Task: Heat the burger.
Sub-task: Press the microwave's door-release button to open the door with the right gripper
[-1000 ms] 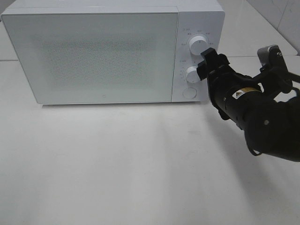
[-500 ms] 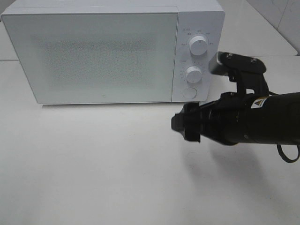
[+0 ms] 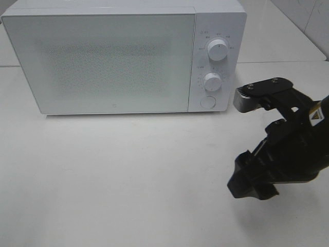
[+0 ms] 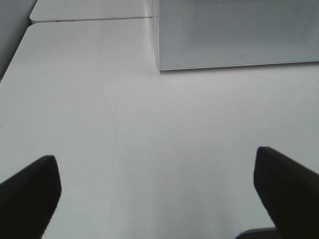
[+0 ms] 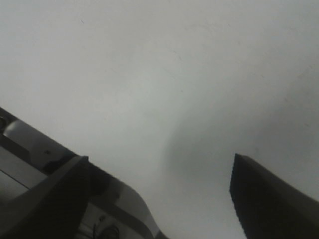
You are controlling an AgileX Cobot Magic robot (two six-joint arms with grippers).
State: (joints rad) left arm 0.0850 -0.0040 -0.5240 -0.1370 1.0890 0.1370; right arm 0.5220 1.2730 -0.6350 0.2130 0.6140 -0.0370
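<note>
The burger is not in view in any frame. A white microwave [image 3: 113,62] stands at the back of the table with its door shut; its corner also shows in the left wrist view [image 4: 234,35]. My right gripper [image 3: 252,180] hangs low over the table, in front of and to the right of the microwave, pointing down. In the right wrist view the right gripper [image 5: 158,162] is open and empty over bare table. My left gripper [image 4: 155,157] is open and empty over the table, short of the microwave's left corner; it is outside the exterior view.
The microwave's control panel carries an upper knob [image 3: 217,51], a lower knob [image 3: 212,81] and a round button [image 3: 207,101]. The white table [image 3: 128,180] stretches in front of the microwave. A table seam runs behind [image 4: 89,19].
My right gripper has left the microwave's lower knob, swung down and back, and now hangs low over the table at the front right. The microwave has not moved.
</note>
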